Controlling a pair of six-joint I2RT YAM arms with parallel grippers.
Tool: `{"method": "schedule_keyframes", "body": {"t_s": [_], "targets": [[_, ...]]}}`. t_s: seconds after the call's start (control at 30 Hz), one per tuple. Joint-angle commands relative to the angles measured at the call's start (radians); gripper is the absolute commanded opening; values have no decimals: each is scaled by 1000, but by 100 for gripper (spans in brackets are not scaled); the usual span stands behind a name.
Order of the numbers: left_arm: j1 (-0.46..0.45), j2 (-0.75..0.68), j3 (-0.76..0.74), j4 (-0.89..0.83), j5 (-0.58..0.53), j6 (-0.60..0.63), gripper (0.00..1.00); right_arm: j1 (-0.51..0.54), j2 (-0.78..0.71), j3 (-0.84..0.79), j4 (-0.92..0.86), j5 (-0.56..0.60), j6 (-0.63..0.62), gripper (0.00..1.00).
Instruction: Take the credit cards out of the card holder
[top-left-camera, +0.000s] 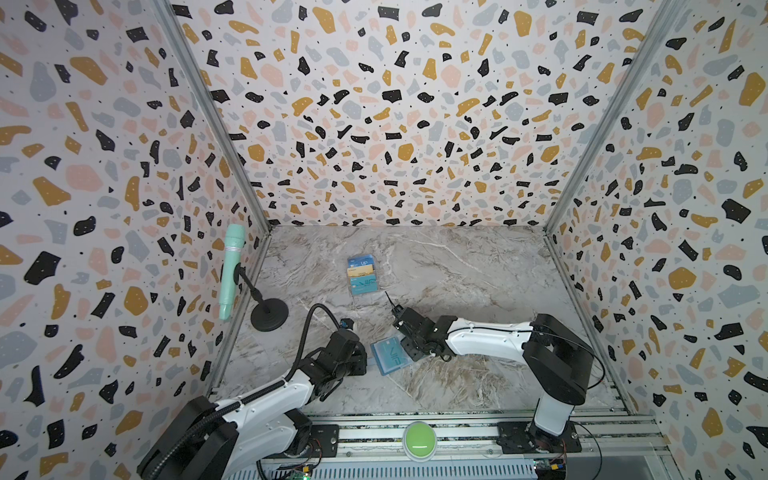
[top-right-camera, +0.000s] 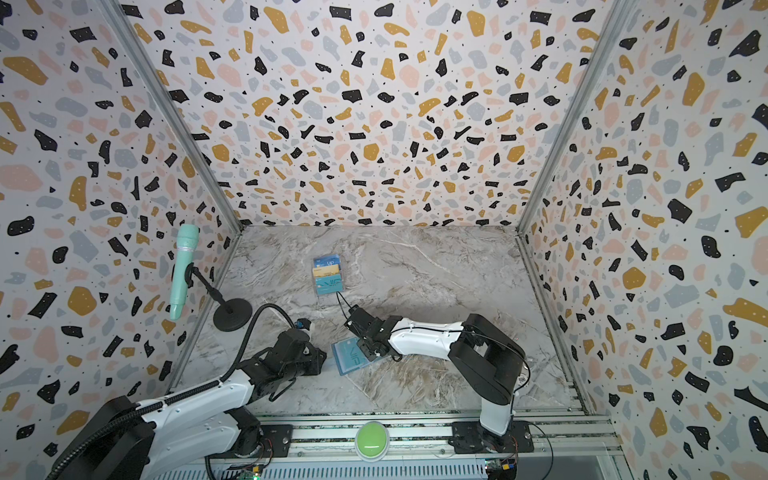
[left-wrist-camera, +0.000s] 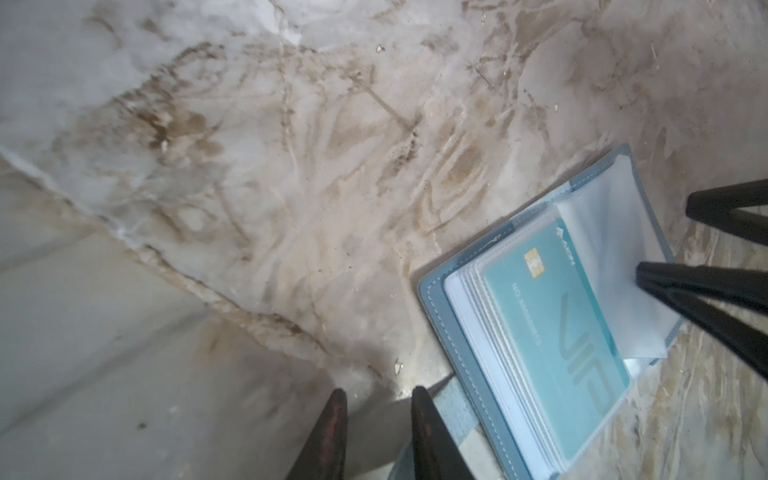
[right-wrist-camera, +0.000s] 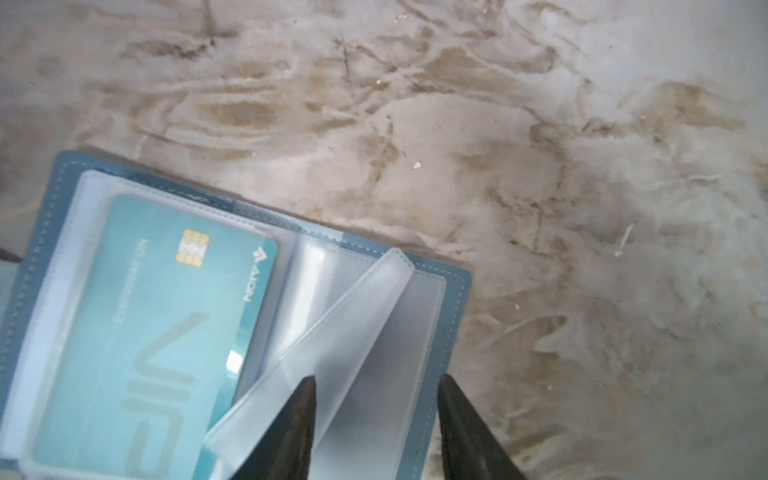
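- A slate-blue, stitched bifold card holder (top-left-camera: 388, 356) lies open on the grey marbled counter (top-left-camera: 478, 282). It sits near the front edge, between the 2 grippers.
- Both top views show it only as a small blue rectangle with pale "VIP" lettering. The wrist views show a stack of clear plastic sleeves inside. A teal credit card (right-wrist-camera: 166, 311) with a gold chip lies in the top sleeve of 1 half.
- Both wrist views show 1 clear sleeve page (right-wrist-camera: 332, 340) standing tilted above the other half.
- The right gripper (right-wrist-camera: 376, 384) has its 2 dark fingers apart, straddling that tilted page. I cannot tell whether they pinch it.
- The left gripper (left-wrist-camera: 379, 395) has its fingers a little apart, with bare counter in the gap. It is just beside the holder's outer edge, and 1 finger is by a pale-blue tab (left-wrist-camera: 459, 411).
- In both top views the left arm reaches low from the front left corner toward the middle. The right arm has its elbow raised and its forearm nearly level, with the wrist tipped down over the holder.
- Only the top views show a clear tiered rack (top-left-camera: 362, 274) of cards farther back, well apart from the holder. They also show a mint-green microphone (top-left-camera: 230, 270) on a black stand by the left wall.
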Motion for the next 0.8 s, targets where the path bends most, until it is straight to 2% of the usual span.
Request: {"method": "schedule_keyframes", "body": {"t_s": [0.0,0.3,0.4,0.57,0.77], "targets": [[-3,2,53,-45,2,45,29,-19,-67,-14,-55,21,14,47],[-3,51,153,-47,59,122,29,-49,-123,26,-145,64,18,46],[-5,74,164,-39,73,129,28,-55,-151,52,-174,40,21,46],[-19,83,155,20,126,148,27,-100,-233,8,-73,-252,-3,46],[-64,100,154,50,144,168,23,-171,-252,-69,48,-537,-9,47]]}}
